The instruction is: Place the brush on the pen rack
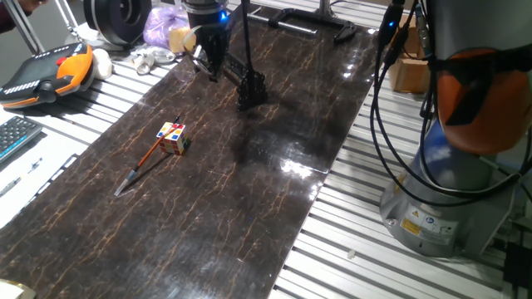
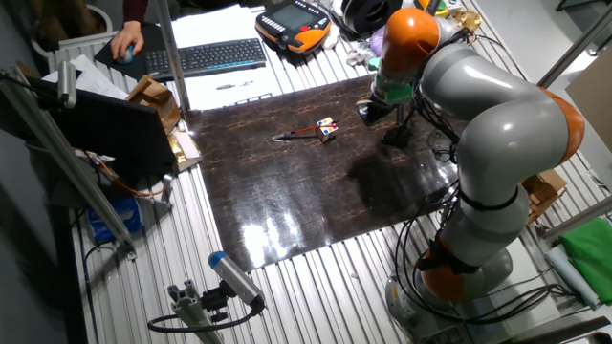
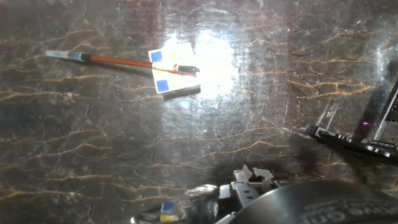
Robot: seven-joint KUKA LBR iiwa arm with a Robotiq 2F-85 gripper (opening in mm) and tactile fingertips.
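The brush [image 1: 143, 164] lies slanted on the dark marble-patterned mat, its orange-brown handle resting on a small multicoloured cube [image 1: 173, 137] and its grey tip pointing to the mat's near left. It also shows in the hand view [image 3: 118, 61] and in the other fixed view [image 2: 296, 135]. The pen rack [image 1: 241, 81] stands at the far side of the mat, its slanted bar ending in a bumpy black block. It appears at the right edge of the hand view [image 3: 354, 142]. My gripper [image 1: 214, 71] hangs just above the rack's bar, far from the brush. Its fingers look dark and merged.
A black metal frame with tube legs [image 1: 307, 21] lies at the mat's far end. An orange teach pendant [image 1: 46, 73] and a keyboard [image 1: 15, 137] sit left of the mat. The robot base [image 1: 453, 183] and cables stand on the right.
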